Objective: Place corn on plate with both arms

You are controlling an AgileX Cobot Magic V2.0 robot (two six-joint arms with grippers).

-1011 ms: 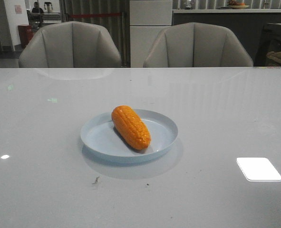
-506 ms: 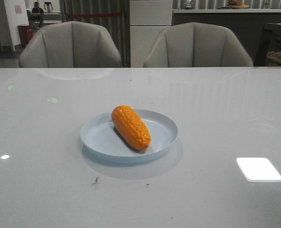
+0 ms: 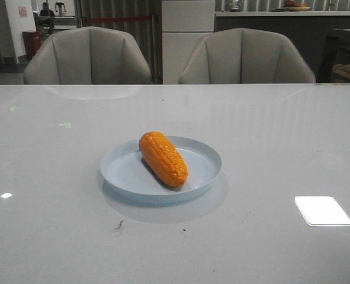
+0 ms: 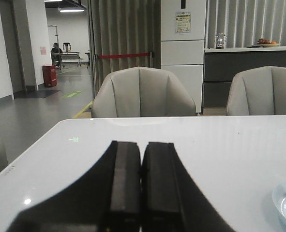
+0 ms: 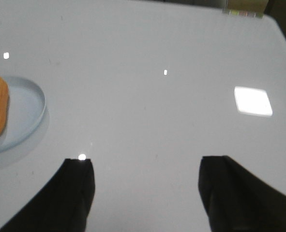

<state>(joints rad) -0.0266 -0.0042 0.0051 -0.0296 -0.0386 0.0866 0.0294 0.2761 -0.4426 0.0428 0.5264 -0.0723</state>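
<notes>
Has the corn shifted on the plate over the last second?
No. In the front view the corn lies at the same angle across the plate, far end at the plate's back-left rim, as before.

Glossy white table [image 3: 269, 136] carries pale blue plate [image 3: 201, 176] (near centre).

Dim, soft overhead light, bright ceiling-lamp glare on the glossy table [image 3: 323, 210], slightly blurred wrist views
</notes>
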